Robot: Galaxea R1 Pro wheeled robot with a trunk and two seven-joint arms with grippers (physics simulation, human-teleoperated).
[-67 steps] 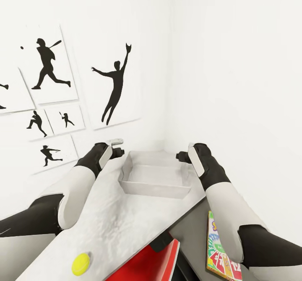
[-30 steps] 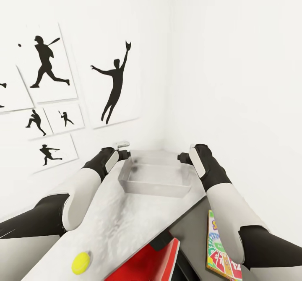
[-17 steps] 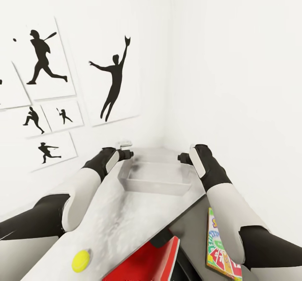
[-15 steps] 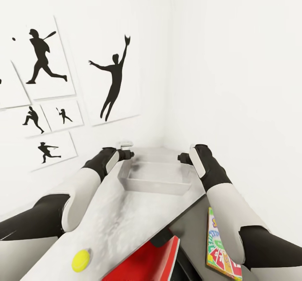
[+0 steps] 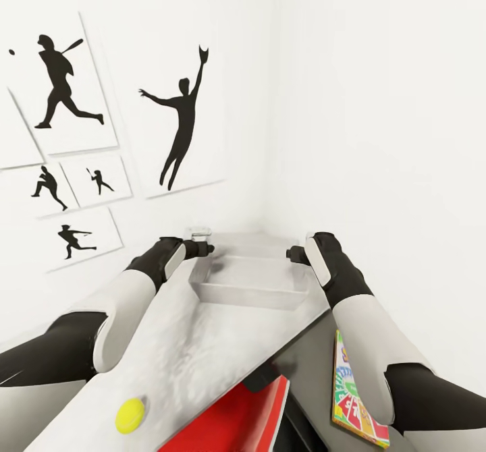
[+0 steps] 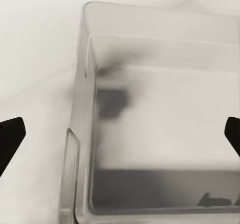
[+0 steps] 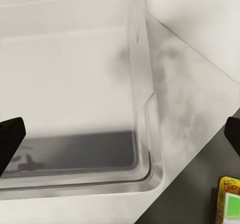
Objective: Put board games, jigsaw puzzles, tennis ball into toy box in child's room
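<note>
- Here, at the left of the head view, the tennis ball (image 5: 130, 415) lies on the light grey top of the table (image 5: 202, 351), near its front edge and well back from both grippers.
- The left gripper (image 5: 201, 247) hovers at the left end of the toy box (image 5: 251, 278); in the left wrist view its fingertips (image 6: 11, 136) stand wide apart, released, holding nothing, with the box's rim and pale floor between them.
- The toy box sits in the table's far corner against the walls, between the two grippers.
- The right gripper (image 5: 294, 253) hovers at the box's right end; the right wrist view shows its fingertips (image 7: 10, 136) spread wide and unloaded above the box wall.
- A board game (image 5: 353, 398) lies flat on the dark grey section, below the right forearm.
</note>
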